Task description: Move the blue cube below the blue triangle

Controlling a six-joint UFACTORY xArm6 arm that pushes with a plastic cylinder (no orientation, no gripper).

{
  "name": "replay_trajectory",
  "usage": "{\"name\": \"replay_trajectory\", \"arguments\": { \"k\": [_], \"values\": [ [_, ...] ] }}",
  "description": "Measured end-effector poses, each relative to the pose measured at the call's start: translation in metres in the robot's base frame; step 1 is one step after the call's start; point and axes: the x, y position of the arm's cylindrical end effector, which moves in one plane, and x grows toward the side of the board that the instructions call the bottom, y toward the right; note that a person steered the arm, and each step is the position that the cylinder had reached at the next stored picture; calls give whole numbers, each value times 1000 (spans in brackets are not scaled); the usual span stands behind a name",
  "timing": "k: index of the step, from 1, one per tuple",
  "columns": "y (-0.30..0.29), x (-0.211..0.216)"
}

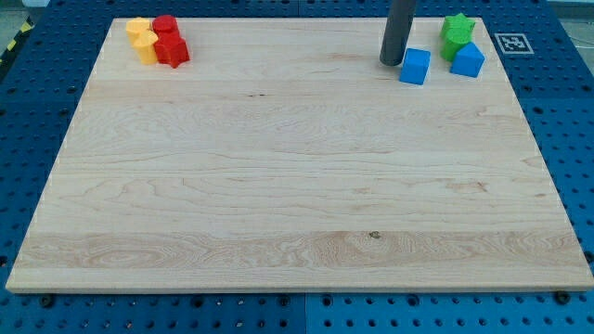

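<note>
The blue cube (415,66) lies near the view's top right on the wooden board (297,186). The blue triangle (468,59) lies a little to its right, just below two green blocks (457,32). My tip (392,62) stands on the board right beside the cube's left side, touching or almost touching it. The dark rod rises from there out of the view's top.
At the view's top left sits a tight cluster: two yellow blocks (143,39) and two red blocks (170,43). The board's right edge runs close past the blue triangle. A blue pegboard surrounds the board.
</note>
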Motion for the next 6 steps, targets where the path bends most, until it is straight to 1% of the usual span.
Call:
{"name": "replay_trajectory", "arguments": {
  "k": [1, 2, 3, 4, 5, 6],
  "values": [
    [3, -10],
    [12, 13],
    [12, 13],
    [17, 32],
    [28, 40],
    [57, 40]
  ]
}}
